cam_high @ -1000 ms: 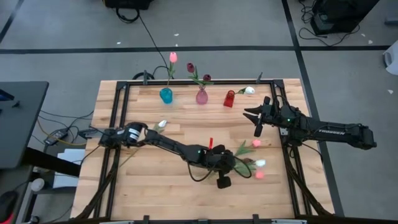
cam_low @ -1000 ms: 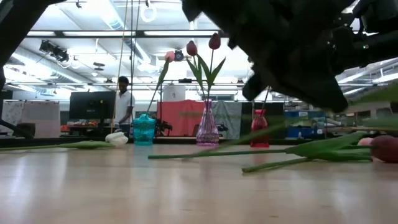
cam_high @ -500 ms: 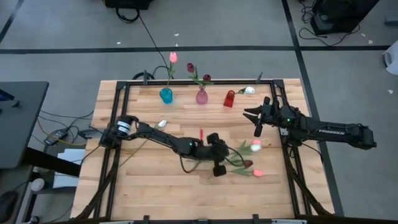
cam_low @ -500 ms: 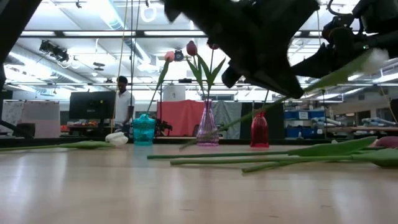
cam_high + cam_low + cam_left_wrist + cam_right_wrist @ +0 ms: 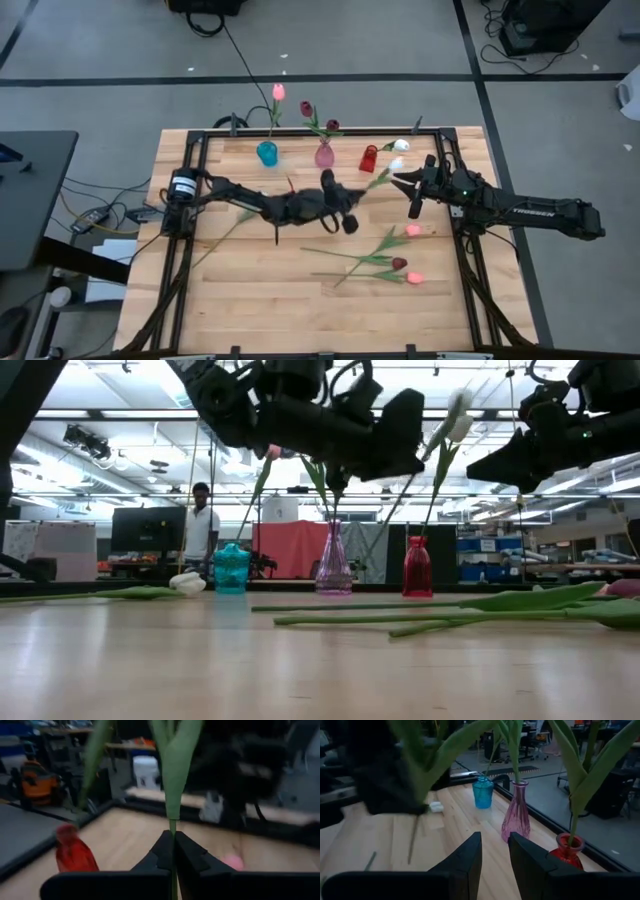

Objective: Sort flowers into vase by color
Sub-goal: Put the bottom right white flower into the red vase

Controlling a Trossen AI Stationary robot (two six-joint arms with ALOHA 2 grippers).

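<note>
High view: left gripper (image 5: 345, 212) now up near table centre, raised off the wood, moved from about 5 o'clock of centre a second ago toward 12 o'clock. Fingers (image 5: 187, 854) pressed together, pinching stem of a white tulip (image 5: 396, 164), lifted clear of the pile; bud now pointing toward 2 o'clock, close to red vase (image 5: 369, 158) and just short of right gripper (image 5: 408, 193). Low view: same tulip (image 5: 459, 426) held high in the air, above red vase (image 5: 417, 567). Right gripper unmoved at 3 o'clock edge, fingers (image 5: 466, 858) slightly parted, nothing between. Still flat on table (image 5: 250, 290) at about 4 o'clock: two pink tulips (image 5: 412, 231) and a maroon one (image 5: 399, 264), stems crossing. Another white tulip (image 5: 401, 145) in red vase as before. Blue vase (image 5: 267, 153) with pink tulip, pink vase (image 5: 324, 154) with maroon tulips, unchanged along 12 o'clock edge. Person (image 5: 202, 523) standing in room behind.
</note>
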